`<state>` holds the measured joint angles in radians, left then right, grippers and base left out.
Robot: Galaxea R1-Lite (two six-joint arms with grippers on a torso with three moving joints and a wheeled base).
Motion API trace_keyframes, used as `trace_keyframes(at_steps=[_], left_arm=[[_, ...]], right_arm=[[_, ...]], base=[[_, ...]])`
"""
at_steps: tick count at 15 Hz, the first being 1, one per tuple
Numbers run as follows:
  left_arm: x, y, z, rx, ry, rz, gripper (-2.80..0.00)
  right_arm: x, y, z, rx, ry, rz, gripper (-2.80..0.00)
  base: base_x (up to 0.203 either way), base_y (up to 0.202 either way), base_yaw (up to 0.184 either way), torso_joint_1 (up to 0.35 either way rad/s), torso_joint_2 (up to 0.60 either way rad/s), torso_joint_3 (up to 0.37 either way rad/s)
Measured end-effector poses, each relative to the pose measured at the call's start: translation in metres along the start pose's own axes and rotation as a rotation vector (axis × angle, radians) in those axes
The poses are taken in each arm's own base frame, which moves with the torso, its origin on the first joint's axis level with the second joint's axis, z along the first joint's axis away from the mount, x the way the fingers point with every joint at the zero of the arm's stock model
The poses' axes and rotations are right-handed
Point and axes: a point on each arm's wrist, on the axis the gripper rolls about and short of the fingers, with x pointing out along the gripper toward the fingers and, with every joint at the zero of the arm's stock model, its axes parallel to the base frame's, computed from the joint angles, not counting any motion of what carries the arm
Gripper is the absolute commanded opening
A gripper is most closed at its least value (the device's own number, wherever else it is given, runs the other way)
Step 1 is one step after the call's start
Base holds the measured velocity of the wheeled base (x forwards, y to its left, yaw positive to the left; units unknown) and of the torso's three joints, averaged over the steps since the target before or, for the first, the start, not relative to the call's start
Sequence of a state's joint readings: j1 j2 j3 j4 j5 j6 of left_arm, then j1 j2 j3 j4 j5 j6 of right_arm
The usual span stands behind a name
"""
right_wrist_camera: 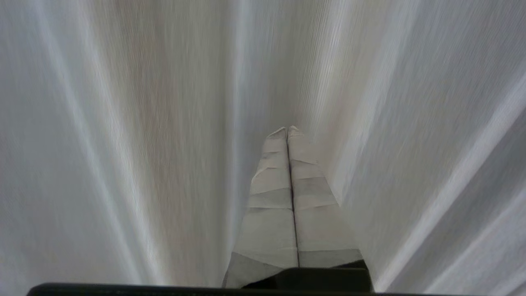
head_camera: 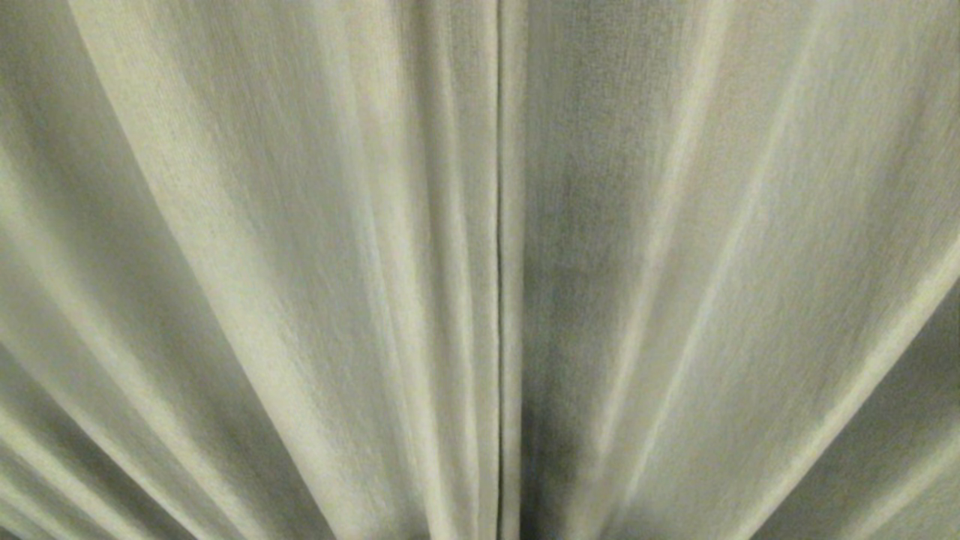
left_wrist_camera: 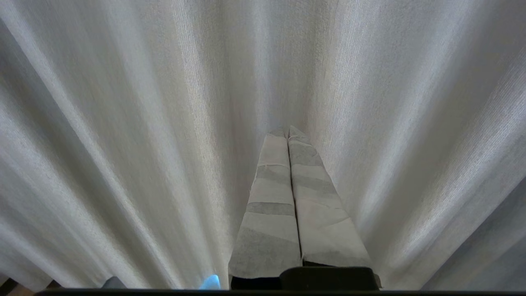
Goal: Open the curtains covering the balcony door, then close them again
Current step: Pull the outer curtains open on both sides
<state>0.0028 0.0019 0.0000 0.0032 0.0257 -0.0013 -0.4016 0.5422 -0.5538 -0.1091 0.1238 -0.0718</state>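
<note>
The curtains (head_camera: 300, 262) fill the head view as pleated beige-grey cloth. Two panels meet at a thin dark vertical seam (head_camera: 499, 300) near the middle. The balcony door is hidden behind them. Neither arm shows in the head view. In the left wrist view my left gripper (left_wrist_camera: 287, 130) points at the folds of the curtains (left_wrist_camera: 123, 123), its tape-wrapped fingers (left_wrist_camera: 271, 197) pressed together with nothing between them. My right gripper (right_wrist_camera: 287, 129) likewise faces the curtains (right_wrist_camera: 123, 144) close up, fingers (right_wrist_camera: 271, 222) together and empty, tips near a fold.
A small pale blue shape (left_wrist_camera: 210, 283) shows at the lower edge of the left wrist view beside the gripper base. A sliver of floor (left_wrist_camera: 10, 287) shows under the curtain hem at that view's corner.
</note>
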Motion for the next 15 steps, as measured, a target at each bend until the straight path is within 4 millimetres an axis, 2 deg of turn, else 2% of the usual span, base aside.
trace_keyframes(at_steps=[9, 15], left_arm=[[0.000, 0.000, 0.000, 0.000, 0.000, 0.000, -2.80], [0.000, 0.000, 0.000, 0.000, 0.000, 0.000, -2.80]], right_arm=[[0.024, -0.009, 0.031, -0.123, -0.022, -0.097, 0.00], [0.052, -0.022, 0.048, -0.195, -0.125, -0.192, 0.00]], base=[[0.000, 0.000, 0.000, 0.000, 0.00, 0.000], [0.000, 0.000, 0.000, 0.000, 0.00, 0.000]])
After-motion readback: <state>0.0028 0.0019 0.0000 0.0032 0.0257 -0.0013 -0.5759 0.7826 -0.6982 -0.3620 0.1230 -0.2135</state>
